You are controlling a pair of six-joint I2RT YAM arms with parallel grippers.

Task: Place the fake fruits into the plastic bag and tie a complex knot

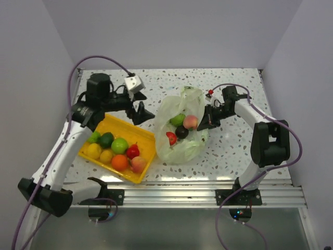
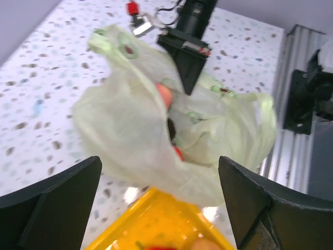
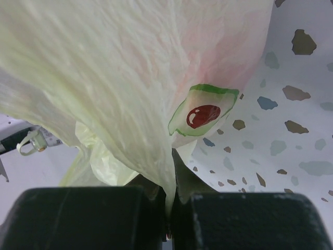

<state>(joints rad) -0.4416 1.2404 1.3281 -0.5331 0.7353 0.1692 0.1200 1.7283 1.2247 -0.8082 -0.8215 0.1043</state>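
Nearest me in the overhead view is the metal rail (image 1: 208,195) where both arms are bolted. Beyond it the speckled table (image 1: 234,151) fills the view.

The bag (image 1: 179,151) lies roughly mid-table. It is pale green and crinkled, with its mouth open upwards and its body slumped towards the rail. It sits just to the right of the yellow tray (image 1: 117,125), close to the tray's corner; I cannot tell if they touch.

The left gripper (image 1: 141,104) hovers over the far end of the tray, pointing at the bag. Its fingers (image 2: 57,203) are spread wide with nothing between them.

The right gripper (image 1: 208,119) meets the bag's right side. My right wrist view shows its fingers pressed together on a thin fold of the plastic, holding that side up.

The fruits are split between the two places. Through the bag's open mouth I make out four:
- a green one (image 1: 177,119)
- a pink peach (image 1: 190,122)
- a dark one (image 1: 181,132)
- a red strawberry (image 1: 171,138)

In the tray I count eight:
- two green fruits (image 1: 106,139) at its left end
- a green apple (image 1: 119,145)
- two yellow lemons (image 1: 93,151)
- a small red fruit (image 1: 133,151)
- an orange (image 1: 119,162)
- a second peach (image 1: 138,164) at the near corner

Smallest of all is an avocado print (image 3: 203,112) on the bag, just above the right fingers.
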